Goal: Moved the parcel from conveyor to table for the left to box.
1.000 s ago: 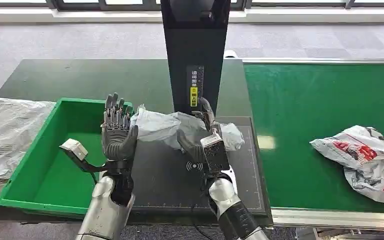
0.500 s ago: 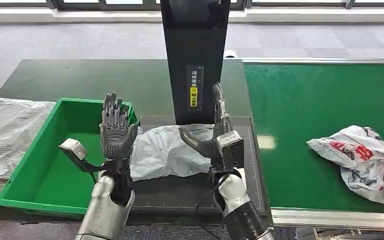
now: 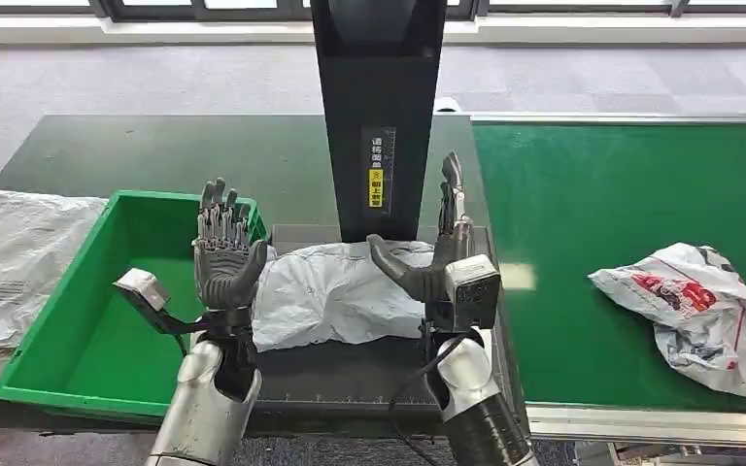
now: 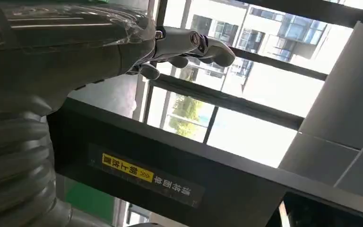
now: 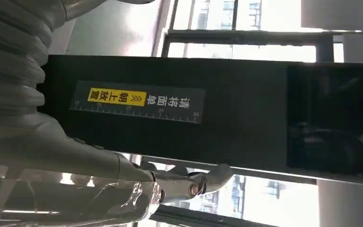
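Clearly the grey plastic mailer bag [image 3: 335,291], lying flat on the black scanning pad [image 3: 350,364] between the released, spread left hand [image 3: 225,254] and right hand [image 3: 444,262], looks light, floppy and slippery, best pinched by its left edge; the black post's yellow label [image 3: 377,187] is Chinese.

grey carpeted room, daylight from windows

a grey carpet floor [image 3: 155,78] runs to a window sill [image 3: 136,29]; tall dark-framed windows [image 4: 246,118] show bright sky and buildings.

A grey parcel [image 3: 335,291] lies on the tabletop [image 3: 155,150] between the open left robot hand [image 3: 223,254] and right robot hand [image 3: 442,257], beside the green bin [image 3: 78,330].
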Available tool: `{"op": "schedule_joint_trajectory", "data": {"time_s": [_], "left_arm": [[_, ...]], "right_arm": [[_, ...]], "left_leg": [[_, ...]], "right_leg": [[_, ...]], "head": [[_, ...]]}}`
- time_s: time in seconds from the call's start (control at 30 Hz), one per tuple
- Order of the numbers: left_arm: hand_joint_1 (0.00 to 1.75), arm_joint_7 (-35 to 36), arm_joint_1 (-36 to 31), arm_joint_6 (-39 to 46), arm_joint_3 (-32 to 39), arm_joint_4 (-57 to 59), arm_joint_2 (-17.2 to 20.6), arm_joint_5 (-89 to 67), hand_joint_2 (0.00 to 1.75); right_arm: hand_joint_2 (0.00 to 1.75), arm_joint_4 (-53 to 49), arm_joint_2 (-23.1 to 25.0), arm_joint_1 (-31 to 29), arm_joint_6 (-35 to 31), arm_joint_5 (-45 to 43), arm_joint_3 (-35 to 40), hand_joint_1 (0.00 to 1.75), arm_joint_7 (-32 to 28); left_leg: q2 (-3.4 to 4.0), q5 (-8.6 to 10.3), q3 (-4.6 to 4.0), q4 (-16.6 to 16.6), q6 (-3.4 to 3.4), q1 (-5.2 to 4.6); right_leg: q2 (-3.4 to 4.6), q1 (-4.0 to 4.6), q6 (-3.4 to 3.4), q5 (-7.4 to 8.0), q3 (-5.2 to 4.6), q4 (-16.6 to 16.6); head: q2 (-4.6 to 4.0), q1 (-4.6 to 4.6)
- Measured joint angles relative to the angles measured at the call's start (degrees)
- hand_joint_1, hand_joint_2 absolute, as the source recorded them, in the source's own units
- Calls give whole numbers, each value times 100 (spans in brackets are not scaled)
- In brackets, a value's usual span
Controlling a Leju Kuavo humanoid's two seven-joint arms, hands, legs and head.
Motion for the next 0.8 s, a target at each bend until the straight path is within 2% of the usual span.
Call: {"op": "schedule_joint_trajectory", "data": {"time_s": [0.43,0.5,0.67,0.8], "left_arm": [[0,0,0,53,0,-2,0,-22,175],[0,0,3,208,-2,-35,0,-90,175],[0,-2,4,849,-190,-372,0,-1121,175],[0,0,-144,1415,-836,-247,-7,-2951,175]], "right_arm": [[175,-20,0,14,-33,18,-31,0,0],[175,-162,-20,69,-316,121,-35,0,0],[175,-1048,-127,376,-2217,762,-11,0,-7],[175,-2115,-157,619,-2520,1712,-107,0,-11]], "left_leg": [[0,0,0,0,0,0],[-1,0,0,1,0,0],[-5,-1,-2,2,1,-3],[-10,-6,-1,3,7,-12]], "right_leg": [[1,0,0,0,0,0],[2,0,0,0,0,0],[-2,-2,0,0,-1,0],[-3,-11,8,-5,0,-5]], "head": [[0,0],[-2,0],[-2,0],[0,2]]}}
